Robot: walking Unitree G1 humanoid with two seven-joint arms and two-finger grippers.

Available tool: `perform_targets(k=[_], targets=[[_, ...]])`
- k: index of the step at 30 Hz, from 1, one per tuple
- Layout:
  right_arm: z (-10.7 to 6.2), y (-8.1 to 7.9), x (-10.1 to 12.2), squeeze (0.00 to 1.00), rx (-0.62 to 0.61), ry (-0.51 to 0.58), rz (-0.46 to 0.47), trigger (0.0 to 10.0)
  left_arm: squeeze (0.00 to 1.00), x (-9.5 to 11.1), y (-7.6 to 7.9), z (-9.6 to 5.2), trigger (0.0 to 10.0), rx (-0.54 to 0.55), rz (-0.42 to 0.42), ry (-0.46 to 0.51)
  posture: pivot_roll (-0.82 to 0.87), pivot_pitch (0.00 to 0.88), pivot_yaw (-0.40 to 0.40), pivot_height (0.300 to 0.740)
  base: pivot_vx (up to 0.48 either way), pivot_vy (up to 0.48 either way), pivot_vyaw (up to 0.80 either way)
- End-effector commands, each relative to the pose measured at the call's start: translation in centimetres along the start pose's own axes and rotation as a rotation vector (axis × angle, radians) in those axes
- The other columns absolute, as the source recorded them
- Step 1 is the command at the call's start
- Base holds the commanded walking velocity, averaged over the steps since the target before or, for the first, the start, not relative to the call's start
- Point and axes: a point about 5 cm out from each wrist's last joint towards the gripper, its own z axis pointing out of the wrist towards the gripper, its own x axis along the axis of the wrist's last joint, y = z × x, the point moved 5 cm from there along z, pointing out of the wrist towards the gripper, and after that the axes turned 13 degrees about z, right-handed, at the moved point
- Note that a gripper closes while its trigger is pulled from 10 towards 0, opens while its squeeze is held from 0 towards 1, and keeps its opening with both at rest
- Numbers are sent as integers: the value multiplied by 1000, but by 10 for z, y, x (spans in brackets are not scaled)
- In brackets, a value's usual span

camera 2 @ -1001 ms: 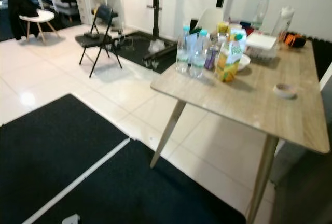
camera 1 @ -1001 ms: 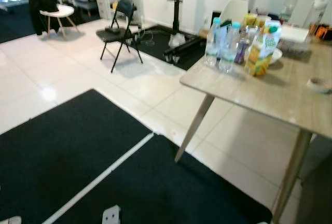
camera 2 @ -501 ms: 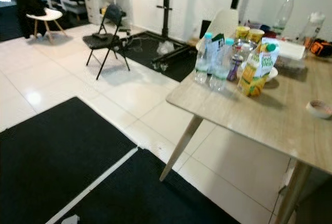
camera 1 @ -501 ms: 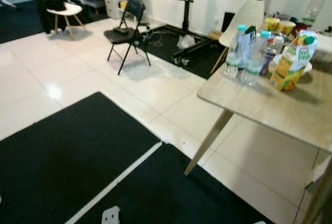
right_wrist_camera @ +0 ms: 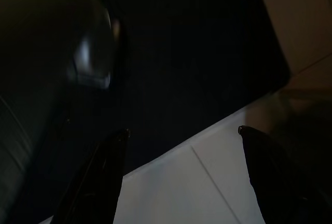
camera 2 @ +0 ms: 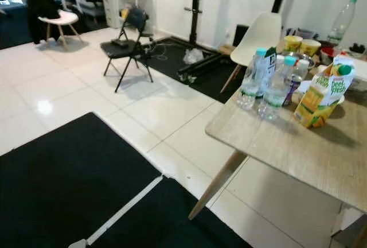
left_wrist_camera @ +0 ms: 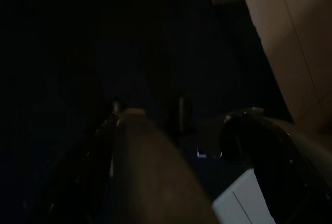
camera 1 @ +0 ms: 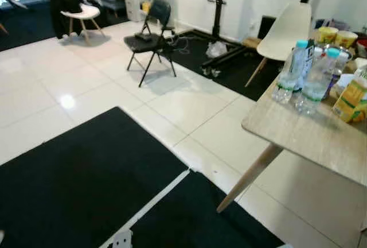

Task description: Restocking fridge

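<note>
- Left eye view: a table (camera 1: pixel 298 136) stands at the right, its near leg on the edge of a black mat (camera 1: pixel 80 185). Two water bottles (camera 1: pixel 304 78) and a juice carton (camera 1: pixel 351 96) stand near the table's front corner. A white chair (camera 1: pixel 284 27) stands behind the table; a black folding chair (camera 1: pixel 150 33) stands well apart, across the floor.
- Right eye view: same scene. Cups (camera 2: pixel 301 44) and a tall bottle (camera 2: pixel 339 21) stand further back on the table.
- Left wrist view: very dark. The left gripper's state cannot be determined.
- Right wrist view: the right gripper (right_wrist_camera: pixel 181 177) hangs over the mat edge and tile, fingers (right_wrist_camera: pixel 101 175) spread, grasping nothing.
- Progress: judged as early. All drinks remain on the table; none is picked up. Approach, grasp and transfer to the fridge remain.
</note>
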Motion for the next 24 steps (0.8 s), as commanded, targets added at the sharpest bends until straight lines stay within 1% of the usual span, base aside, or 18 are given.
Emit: perform_targets(k=[1,15,24], targets=[[0,4,5,0,-12,9,2,10000,0,-5,1,-1,10000,1,-6,-13,-124,0,20,740,341,0,0],[0,2,3,0,-12,6,2,10000,0,-5,2,0,10000,-2,-3,-15,-127,0,21,740,341,0,0],[-1,7,-5,0,-19,-10,3,10000,0,-6,2,0,10000,-4,-3,-16,-133,0,24,740,340,0,0]])
